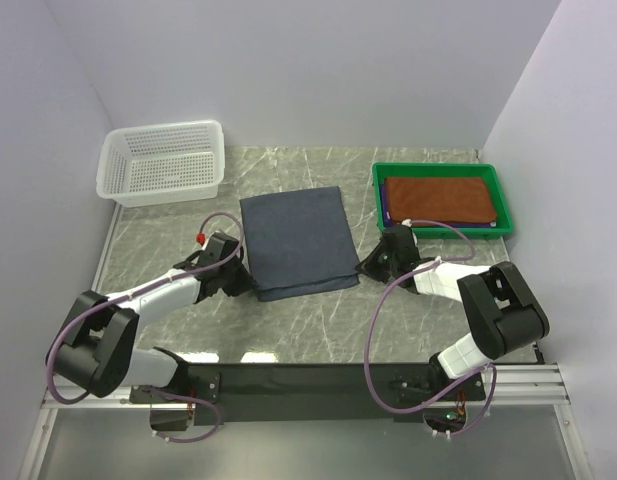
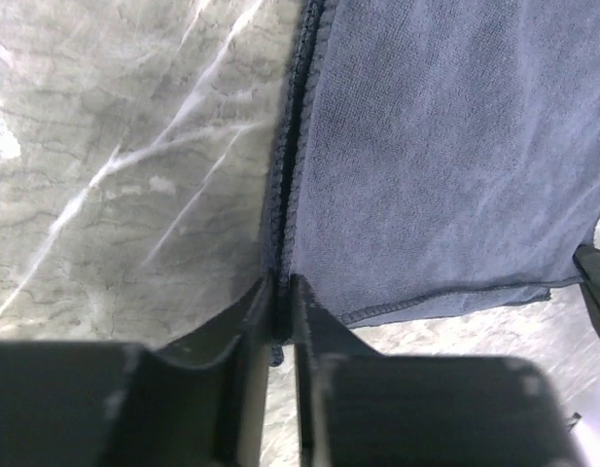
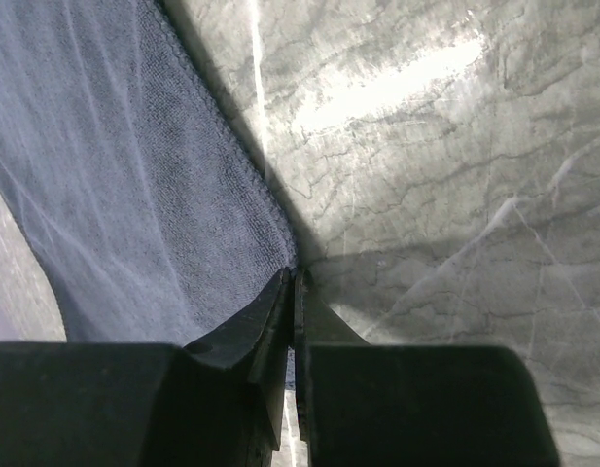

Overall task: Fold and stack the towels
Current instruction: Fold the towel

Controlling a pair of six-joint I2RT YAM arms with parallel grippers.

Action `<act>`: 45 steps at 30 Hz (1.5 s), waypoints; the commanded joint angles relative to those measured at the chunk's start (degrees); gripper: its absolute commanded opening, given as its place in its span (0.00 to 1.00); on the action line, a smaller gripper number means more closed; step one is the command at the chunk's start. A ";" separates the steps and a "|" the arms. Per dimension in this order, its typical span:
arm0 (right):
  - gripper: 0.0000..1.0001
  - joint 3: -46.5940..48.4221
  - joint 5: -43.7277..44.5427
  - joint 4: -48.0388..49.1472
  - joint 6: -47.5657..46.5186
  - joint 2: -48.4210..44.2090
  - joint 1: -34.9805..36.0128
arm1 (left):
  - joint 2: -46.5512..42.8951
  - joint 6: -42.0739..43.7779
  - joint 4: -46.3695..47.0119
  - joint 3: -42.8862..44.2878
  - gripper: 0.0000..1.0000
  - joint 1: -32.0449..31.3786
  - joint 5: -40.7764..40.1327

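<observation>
A grey-blue towel [image 1: 296,241], folded in layers, lies in the middle of the table. My left gripper [image 1: 250,277] is shut on the towel's near left corner; in the left wrist view the layered edge [image 2: 283,224] runs into the closed jaws [image 2: 283,292]. My right gripper [image 1: 367,267] is shut on the near right corner; in the right wrist view the towel [image 3: 115,195] ends between the closed jaws [image 3: 292,279]. A rust-brown towel [image 1: 438,199] lies folded in the green tray [image 1: 443,170], on top of a purple towel [image 1: 385,194] whose edge shows.
A white mesh basket [image 1: 164,162] stands at the back left. The green tray stands at the back right against the wall. The marble table [image 1: 168,240] ends at a black rail in front. Cables loop from both arms.
</observation>
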 commanded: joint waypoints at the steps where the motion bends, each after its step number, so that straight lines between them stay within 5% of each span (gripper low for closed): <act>1: 0.09 -0.08 0.24 1.49 -0.38 -0.25 0.01 | 0.00 0.27 0.29 2.21 0.17 -0.52 0.01; 12: 0.08 1.67 1.03 -0.88 -2.05 -1.22 0.10 | -2.20 2.64 -5.33 5.63 0.02 -0.52 -4.82; 21: 0.11 1.77 0.51 -0.98 -2.85 -0.87 0.01 | -1.23 2.73 -3.85 4.23 0.14 -0.70 -1.75; 38: 0.15 2.12 0.24 -1.24 -3.37 -0.60 0.36 | -1.06 3.26 -4.73 4.58 0.19 -0.78 -2.01; 45: 0.07 3.17 1.12 -2.73 -4.16 -1.30 0.36 | -1.58 4.04 -5.87 5.90 0.02 -0.96 -2.89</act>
